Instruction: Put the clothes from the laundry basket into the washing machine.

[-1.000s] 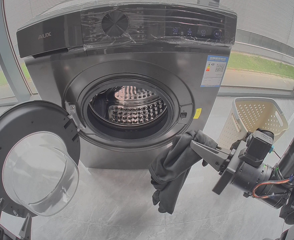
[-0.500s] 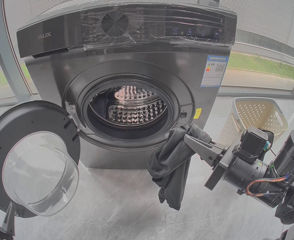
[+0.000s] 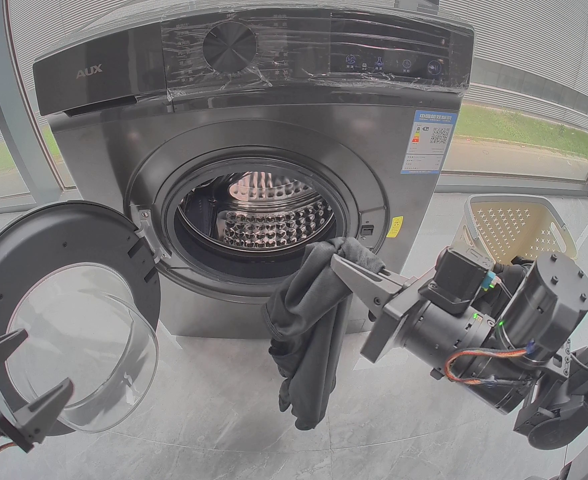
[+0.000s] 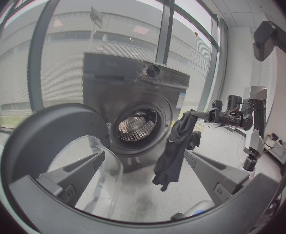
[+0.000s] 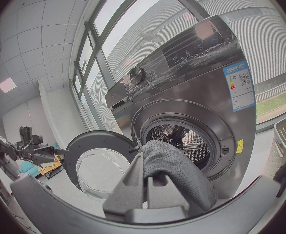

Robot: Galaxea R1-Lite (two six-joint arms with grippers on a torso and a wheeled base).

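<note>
Hanging from the right gripper (image 3: 339,263), 1 dark grey garment (image 3: 304,331) dangles off the floor, just before the lower right rim of the drum opening (image 3: 260,215); jaws pinched tight on its top fold. 1 washing machine (image 3: 254,111), 1 door (image 3: 54,255) swung open to its left, 1 laundry basket (image 3: 517,225) at its right. Left gripper (image 3: 44,361) spread wide, nothing in it, in front of the door glass. Vs 1 s ago: right arm w/ garment shifted left toward the opening; left gripper rose higher.

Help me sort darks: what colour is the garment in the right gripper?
The garment is plain dark grey; clearest in the right wrist view.
</note>
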